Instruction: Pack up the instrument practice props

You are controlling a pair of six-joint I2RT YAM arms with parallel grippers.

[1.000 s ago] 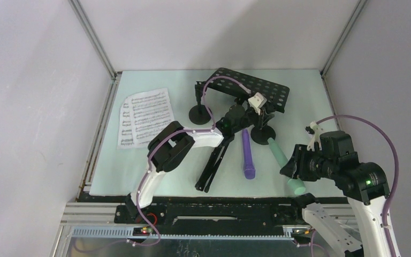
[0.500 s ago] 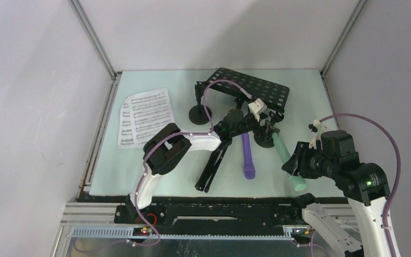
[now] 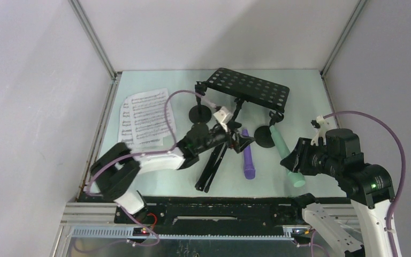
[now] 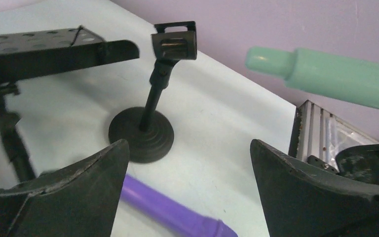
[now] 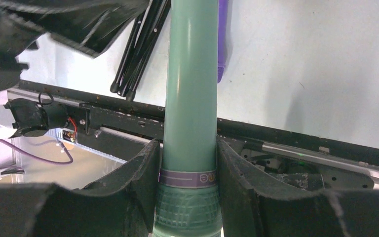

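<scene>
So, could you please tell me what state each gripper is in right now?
Left gripper: open, holding nothing.
Right gripper: closed on the green mic.

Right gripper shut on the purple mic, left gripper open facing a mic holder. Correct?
No. The right gripper is shut on the mint-green microphone, as the right wrist view shows; the purple microphone lies ungripped. The left gripper is indeed open, facing a mic holder.

Left gripper (image 4: pixel 187 153) spread wide, arm extended forward; right gripper (image 5: pixel 188 165) clamps the mint-green microphone (image 5: pixel 190 74).
</scene>
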